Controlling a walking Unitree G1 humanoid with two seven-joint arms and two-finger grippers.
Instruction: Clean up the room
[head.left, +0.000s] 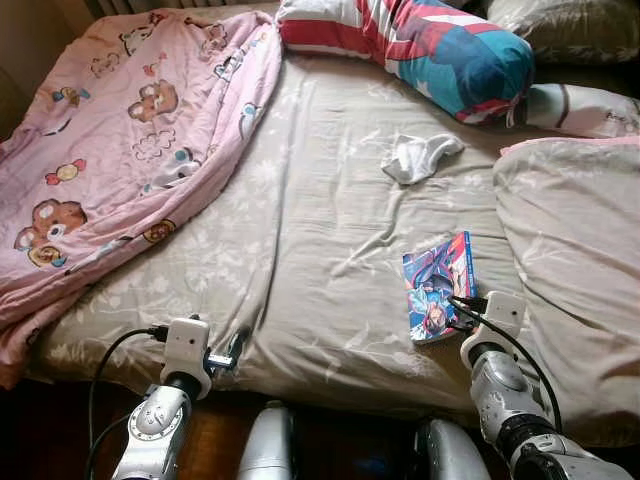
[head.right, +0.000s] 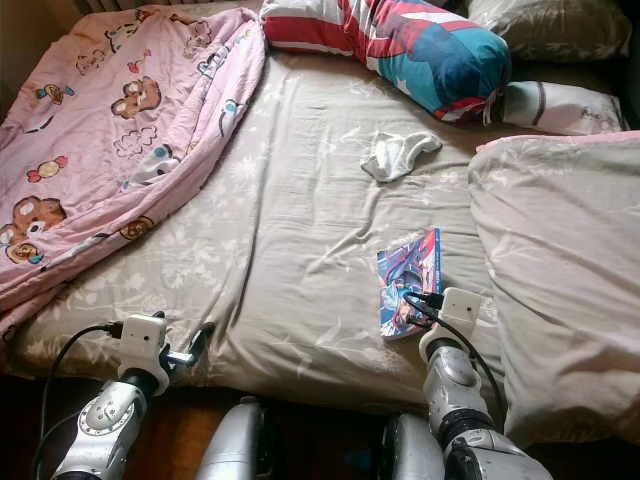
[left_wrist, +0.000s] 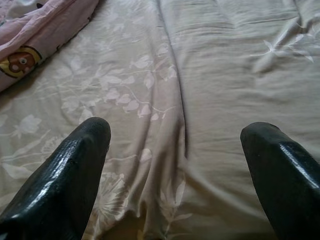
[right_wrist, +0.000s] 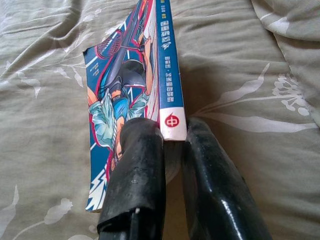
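Centrally, a blue comic book (head.left: 438, 286) lay on the beige floral sheet (head.left: 320, 230) of the bed, toward its near edge and just beside the large beige folded quilt on the robot's right. The right gripper (right_wrist: 172, 137) had closed on the book's near end: in the right wrist view both black fingers (right_wrist: 137, 175) sat close together, pinching the spine edge, with the cover tilted up off the sheet on one side. The spine (right_wrist: 167, 65) carried white print and a small red mark at the gripped end.

Left gripper (left_wrist: 175, 135) was spread wide, fingers well apart, holding nothing; it hovered over bare sheet at the bed's near edge, near a long crease in the fabric. A black cable (head.left: 110, 355) looped off the left wrist.

Further out, a crumpled white sock (head.left: 420, 155) lay on the sheet, well apart from the book. A pink cartoon-print blanket (head.left: 130, 130) covered the bed's left side. A red, white and blue bolster (head.left: 420, 40) lay across the head of the bed, with a white pillow (head.left: 585, 108) to its right.
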